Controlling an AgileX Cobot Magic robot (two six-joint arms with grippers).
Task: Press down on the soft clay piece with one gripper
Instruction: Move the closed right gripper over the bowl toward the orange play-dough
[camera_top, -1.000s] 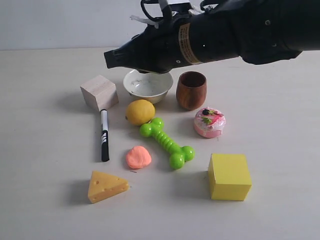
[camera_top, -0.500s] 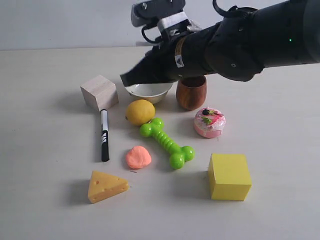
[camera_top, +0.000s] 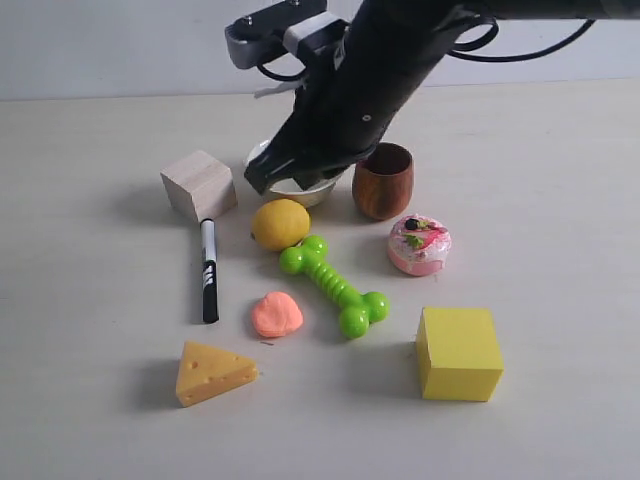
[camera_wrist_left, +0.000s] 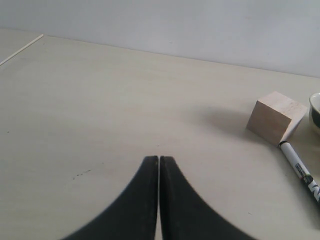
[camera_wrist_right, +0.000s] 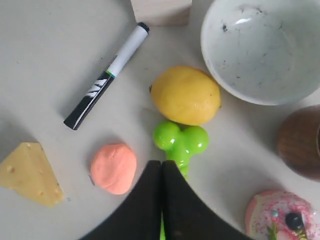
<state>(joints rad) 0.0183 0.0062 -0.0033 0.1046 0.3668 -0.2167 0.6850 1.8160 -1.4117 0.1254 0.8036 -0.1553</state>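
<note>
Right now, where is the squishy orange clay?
In the exterior view the soft clay piece lies left of centre, between the marker and the green bone toy, by the cheese wedge.

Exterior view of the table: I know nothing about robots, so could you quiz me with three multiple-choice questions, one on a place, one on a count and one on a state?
1. What lies between the marker and the green bone toy?
A. soft clay piece
B. wooden cup
C. cheese wedge

2. How many cube-shaped blocks are out?
A. one
B. two
C. four

3. The right gripper is:
A. open around the lemon
B. shut, clear of the clay
C. pressing the clay flat

Answers:
A, the salmon blob sits in that gap.
B, a wooden block and a yellow cube.
B, the right wrist view shows its jaws closed together and the clay off to one side.
</note>
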